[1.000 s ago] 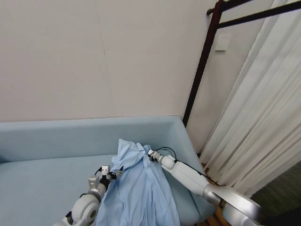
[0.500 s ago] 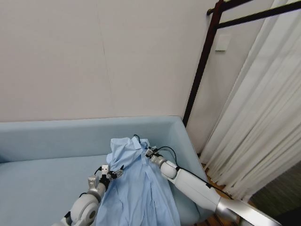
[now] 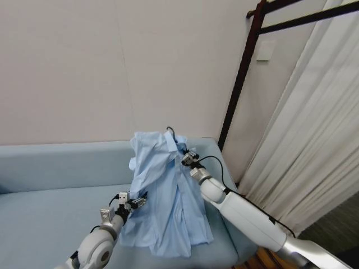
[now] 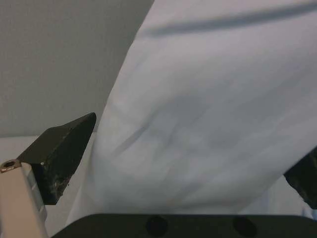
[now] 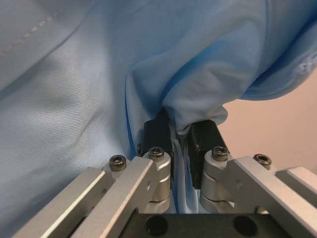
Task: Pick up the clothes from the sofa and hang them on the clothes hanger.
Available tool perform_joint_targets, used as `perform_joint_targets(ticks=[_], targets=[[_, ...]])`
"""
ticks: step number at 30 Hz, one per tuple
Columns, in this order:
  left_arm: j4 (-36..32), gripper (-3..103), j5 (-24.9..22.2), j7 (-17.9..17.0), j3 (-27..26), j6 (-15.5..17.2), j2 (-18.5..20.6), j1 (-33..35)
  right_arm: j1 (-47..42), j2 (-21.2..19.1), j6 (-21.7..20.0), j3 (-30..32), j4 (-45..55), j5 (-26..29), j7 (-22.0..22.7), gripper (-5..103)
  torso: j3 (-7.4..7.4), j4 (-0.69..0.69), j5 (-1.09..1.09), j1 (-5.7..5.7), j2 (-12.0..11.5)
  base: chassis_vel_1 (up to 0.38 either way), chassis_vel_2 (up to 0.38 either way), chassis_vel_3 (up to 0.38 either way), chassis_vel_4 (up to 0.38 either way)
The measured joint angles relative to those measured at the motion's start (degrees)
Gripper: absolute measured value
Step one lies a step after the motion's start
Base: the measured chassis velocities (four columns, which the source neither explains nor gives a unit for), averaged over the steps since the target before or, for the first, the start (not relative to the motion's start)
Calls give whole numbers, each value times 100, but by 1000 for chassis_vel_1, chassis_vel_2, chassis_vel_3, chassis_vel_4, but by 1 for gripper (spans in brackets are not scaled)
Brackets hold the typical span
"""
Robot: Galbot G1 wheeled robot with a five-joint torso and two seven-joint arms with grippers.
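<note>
Both wrist views tell: right claw [image 5: 181, 133] pinching shirt [image 3: 168, 207], left claw [image 4: 198, 148] spread.

No text, label, brand mark or number can be read on anything here; the pale plate [image 3: 265, 50] on the wall [image 3: 112, 67] beside the clothes rack [image 3: 240, 78] is too small to tell any marking

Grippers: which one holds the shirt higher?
The right gripper, clamped on the blue shirt near its collar; the left gripper sits lower, beside its edge.
</note>
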Motion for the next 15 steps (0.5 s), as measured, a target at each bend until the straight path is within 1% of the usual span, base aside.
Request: perform_joint_targets(ticks=[2, 3, 5, 6, 7, 9, 12, 13, 14, 15], targets=[[-125, 100, -150, -5, -43, -49, 76, -23, 69, -53, 167, 107, 79, -54, 143, 8, 0, 0, -1, 0, 0, 0, 0, 0, 0], [-125, 100, -150, -5, -43, -49, 76, -23, 69, -53, 167, 107, 79, -54, 143, 8, 0, 0, -1, 0, 0, 0, 0, 0, 0], [-301, 100, -403, -8, -118, -104, 180, -57, 108, -103, 358, 190, 189, -153, 298, 8, 0, -1, -1, 0, 0, 0, 0, 0, 0], [-431, 100, -615, -5, -187, -120, 244, -78, 109, -116, 491, 229, 224, -236, 379, 8, 0, -1, -1, 0, 0, 0, 0, 0, 0], [-431, 100, -615, -5, -187, -120, 244, -78, 109, -116, 491, 229, 224, -236, 379, 8, 0, -1, -1, 0, 0, 0, 0, 0, 0], [-649, 100, -1043, 11, -343, -137, 377, -119, 115, -120, 772, 257, 204, -427, 548, 8, 0, -1, 0, 0, 0, 0, 0, 0, 0], [-1030, 100, -1981, 140, -748, -168, 724, -198, 182, -66, 1377, 293, -84, -794, 770, 8, 0, 0, -1, 0, 0, 0, 0, 0, 0], [-1155, 100, -2287, 217, -933, -171, 876, -214, 214, -42, 1523, 296, -187, -874, 836, 8, 0, -1, 0, 0, 0, 0, 0, 0, 0], [-1155, 100, -2287, 217, -933, -171, 876, -214, 214, -42, 1523, 296, -187, -874, 836, 8, 0, -1, 0, 0, 0, 0, 0, 0, 0], [-1319, 100, -2657, 311, -1180, -171, 1068, -229, 245, 2, 1668, 315, -311, -969, 895, 8, 1, -1, 0, 0, 0, 0, 0, 0, 0]])
